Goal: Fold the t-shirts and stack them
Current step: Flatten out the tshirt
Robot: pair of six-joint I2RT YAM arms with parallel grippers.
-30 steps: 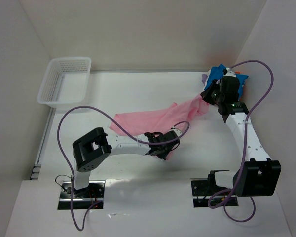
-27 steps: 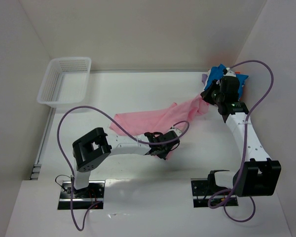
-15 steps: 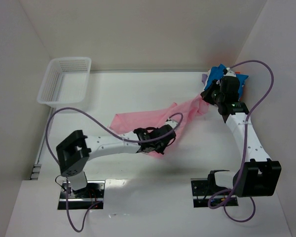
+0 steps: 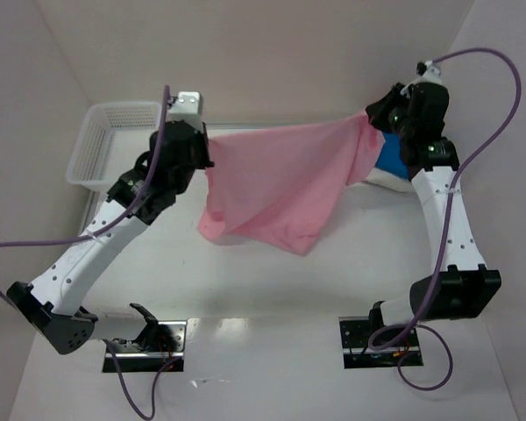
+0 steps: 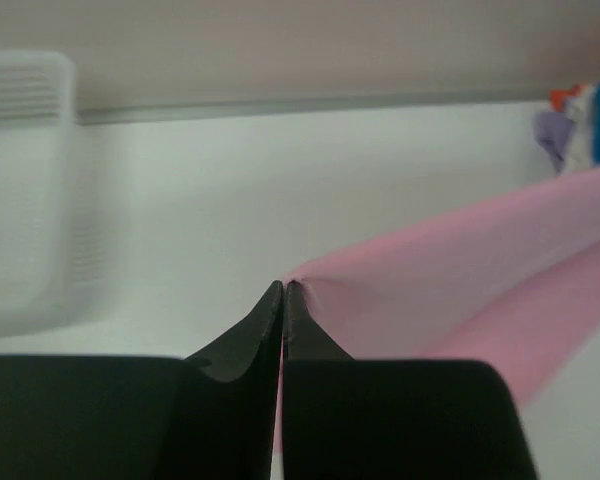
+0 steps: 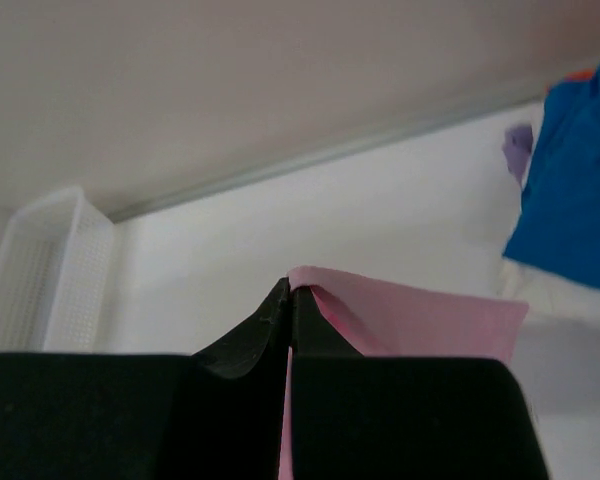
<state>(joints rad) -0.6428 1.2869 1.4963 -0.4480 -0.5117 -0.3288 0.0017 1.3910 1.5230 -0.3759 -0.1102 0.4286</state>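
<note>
- Both arms are up and spread wide, and the pink shirt hangs between them above the table
- Left gripper has one top corner, high on the left and close to the basket
- On the left wrist camera its fingers are pressed flat together with pink cloth pinched right at the tips, so it is clamped on the pink shirt
- Right gripper has the other top corner, high at the far right
- Same story on the right wrist camera: fingers squeezed closed, a fold of pink caught between them, so it is gripping the pink shirt too
- The top edge runs from one gripper to the other, fairly taut with a slight sag in the middle
- Below that the cloth drapes down and gathers, with the lowest folds toward the left and middle
- From above there is no telling whether the hem touches the table or hangs just clear of it
- Blue shirt lies at the far right of the table, just under the right gripper, its left side hidden behind the pink one
- Lavender shirt peeks out just beside the blue one on the right wrist camera
- The basket sits in the far left corner, with the pink shirt not touching it
</note>
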